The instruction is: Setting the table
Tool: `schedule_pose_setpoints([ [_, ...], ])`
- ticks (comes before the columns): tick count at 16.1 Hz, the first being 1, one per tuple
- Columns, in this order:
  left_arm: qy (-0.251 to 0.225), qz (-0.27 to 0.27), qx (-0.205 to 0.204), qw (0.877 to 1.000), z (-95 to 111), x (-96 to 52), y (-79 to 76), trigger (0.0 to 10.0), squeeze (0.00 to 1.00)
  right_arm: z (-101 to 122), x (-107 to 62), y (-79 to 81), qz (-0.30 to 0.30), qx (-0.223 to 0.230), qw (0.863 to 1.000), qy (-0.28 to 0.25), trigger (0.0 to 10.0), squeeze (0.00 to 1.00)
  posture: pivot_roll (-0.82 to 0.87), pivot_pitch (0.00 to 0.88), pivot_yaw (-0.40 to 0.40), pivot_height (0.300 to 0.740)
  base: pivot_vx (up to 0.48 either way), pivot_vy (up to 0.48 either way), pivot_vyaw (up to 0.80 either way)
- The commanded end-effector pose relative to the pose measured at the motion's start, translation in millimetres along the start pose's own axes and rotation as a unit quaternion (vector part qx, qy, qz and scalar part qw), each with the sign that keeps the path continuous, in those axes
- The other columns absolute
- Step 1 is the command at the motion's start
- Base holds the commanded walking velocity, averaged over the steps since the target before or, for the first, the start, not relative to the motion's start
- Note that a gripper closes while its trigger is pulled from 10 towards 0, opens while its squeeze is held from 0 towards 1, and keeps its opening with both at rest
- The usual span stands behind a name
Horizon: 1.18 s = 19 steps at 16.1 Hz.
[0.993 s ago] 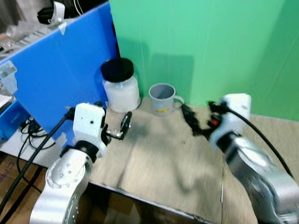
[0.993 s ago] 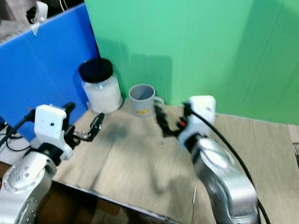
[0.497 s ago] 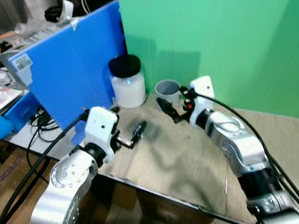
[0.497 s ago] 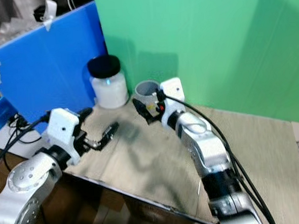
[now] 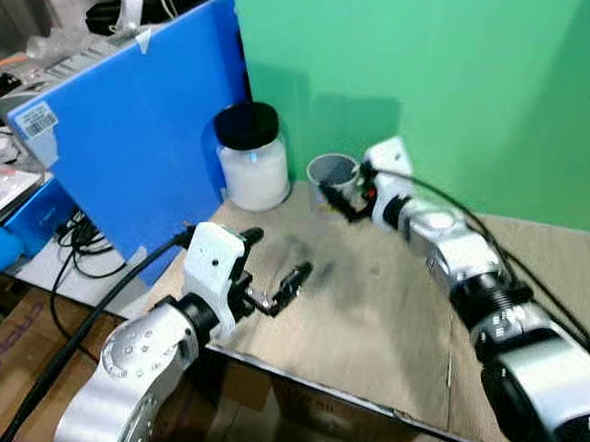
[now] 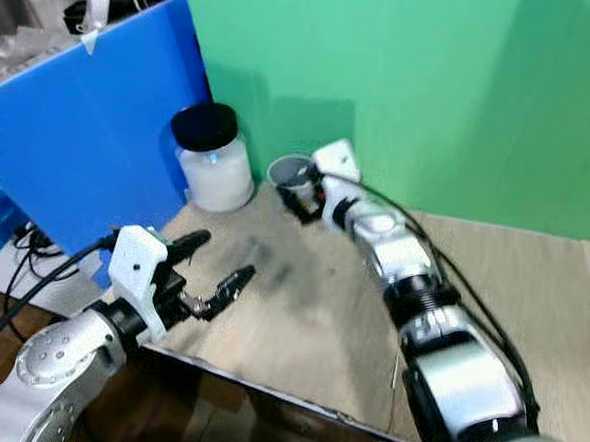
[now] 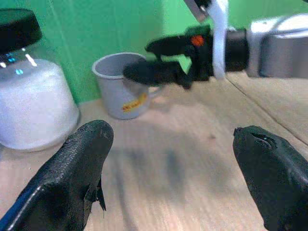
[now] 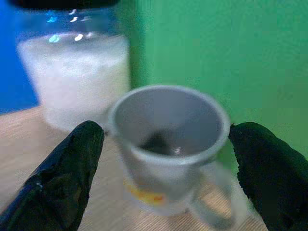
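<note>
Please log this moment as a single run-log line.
phase: reach | right claw: open, straddling mug, no grip | left claw: open above table | jar: beside mug

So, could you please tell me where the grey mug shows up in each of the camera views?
Left eye view: grey mug at the table's far edge, against the green wall.
Right eye view: upper middle, just ahead of the right gripper.
Left wrist view: left of centre, partly behind the right gripper.
Right wrist view: centre, between the two fingertips.
Shared landmark: the black-lidded white jar beside it.
</note>
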<state>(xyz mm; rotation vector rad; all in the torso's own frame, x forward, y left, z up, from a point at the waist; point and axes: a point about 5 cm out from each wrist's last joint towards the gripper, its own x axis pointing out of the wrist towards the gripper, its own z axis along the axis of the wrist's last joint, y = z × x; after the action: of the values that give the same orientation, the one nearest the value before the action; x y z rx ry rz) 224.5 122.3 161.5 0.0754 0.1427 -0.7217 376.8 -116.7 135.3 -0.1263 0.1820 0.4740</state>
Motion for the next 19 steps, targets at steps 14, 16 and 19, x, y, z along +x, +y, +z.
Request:
schedule_pose_setpoints([
  [14,0.001,-0.025,-0.001,1.0,1,-3.7,-3.4,10.0,1.0,-28,-4.6,-9.5,0.087,0.015,0.994,0.061,10.0,0.0,0.13,0.0,0.065,0.74,0.0,0.0,0.0],
  [16,0.001,-0.026,0.001,1.0,0,-4.0,-3.5,10.0,1.0,-29,-7.2,-4.6,0.145,0.014,0.987,0.06,10.0,0.0,0.13,0.0,0.065,0.74,0.0,0.0,0.0],
  [19,0.0,-0.027,0.004,1.0,0,-3.5,-3.3,10.0,1.0,-29,-8.0,-6.4,0.146,0.001,0.988,0.058,7.6,0.0,0.13,0.0,0.067,0.74,0.0,0.0,0.0],
])
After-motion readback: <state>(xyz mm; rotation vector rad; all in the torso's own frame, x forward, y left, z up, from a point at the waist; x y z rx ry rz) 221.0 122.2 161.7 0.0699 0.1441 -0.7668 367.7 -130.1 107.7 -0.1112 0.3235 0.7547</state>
